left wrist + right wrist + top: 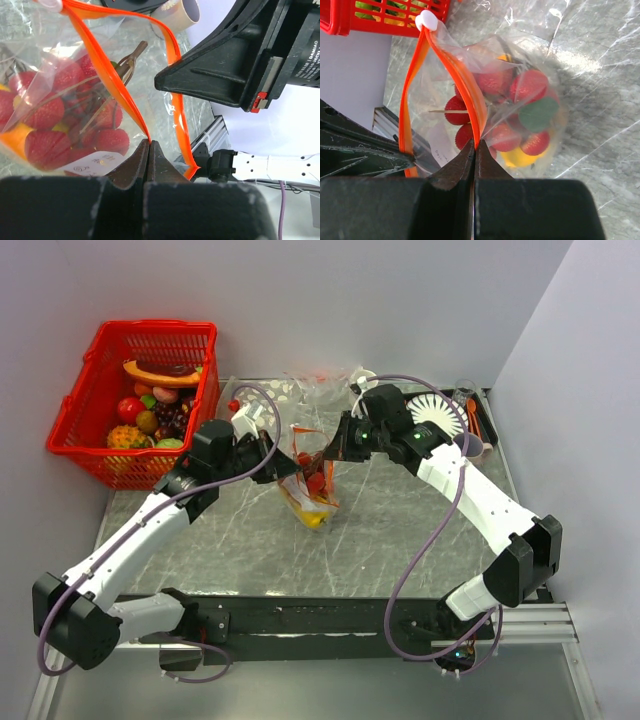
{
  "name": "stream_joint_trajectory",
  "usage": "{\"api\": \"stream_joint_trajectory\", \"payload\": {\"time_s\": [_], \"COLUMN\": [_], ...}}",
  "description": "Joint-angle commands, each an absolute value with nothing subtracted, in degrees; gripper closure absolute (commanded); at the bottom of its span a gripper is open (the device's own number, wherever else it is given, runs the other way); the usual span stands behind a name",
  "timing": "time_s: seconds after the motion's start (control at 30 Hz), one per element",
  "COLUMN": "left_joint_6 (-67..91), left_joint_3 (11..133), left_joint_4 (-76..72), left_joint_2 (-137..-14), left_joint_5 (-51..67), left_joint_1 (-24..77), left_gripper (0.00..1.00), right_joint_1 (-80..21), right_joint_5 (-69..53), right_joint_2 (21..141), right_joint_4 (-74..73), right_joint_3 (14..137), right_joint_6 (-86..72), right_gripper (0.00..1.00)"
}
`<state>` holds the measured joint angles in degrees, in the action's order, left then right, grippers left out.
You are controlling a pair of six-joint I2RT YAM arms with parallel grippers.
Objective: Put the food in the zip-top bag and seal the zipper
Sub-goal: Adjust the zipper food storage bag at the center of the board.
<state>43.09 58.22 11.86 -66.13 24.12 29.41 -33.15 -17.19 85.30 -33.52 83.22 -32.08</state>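
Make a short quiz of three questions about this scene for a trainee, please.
1. True or false: the bag with the strawberries is already sealed.
2. What do the left gripper and the right gripper each pinch? A. one side of the orange zipper. B. the bag's bottom corner. C. nothing.
3. Fill in: the red basket stands at the far ____ of the table, by the robot's own sides.

Key
1. False: the two orange sides stand apart, so the mouth is open.
2. A.
3. Left.
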Motion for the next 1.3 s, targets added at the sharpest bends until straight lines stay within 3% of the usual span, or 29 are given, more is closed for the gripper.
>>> {"api": "stream_joint_trajectory", "payload": {"time_s": [0.0,1.27], "left_joint_6": [41.4,41.0], "left_joint_3": [61.1,58.1], "left_joint_4": [9.4,5.2], "left_joint_2": [-66.1,-67.9], "left_joint_5": [25.1,25.2], "left_joint_1": [29.7,29.8], "left_gripper": [0.99,0.99], "right_joint_1": [-33.4,-38.1], "right_joint_5": [-17.1,-19.3], "right_joint_2": [82.9,84.2], "right_joint_4": [-31.7,-29.5], "right_joint_3": [85.3,83.2], "right_joint_6": [-32.6,-32.7], "right_gripper": [1.00,1.00]}}
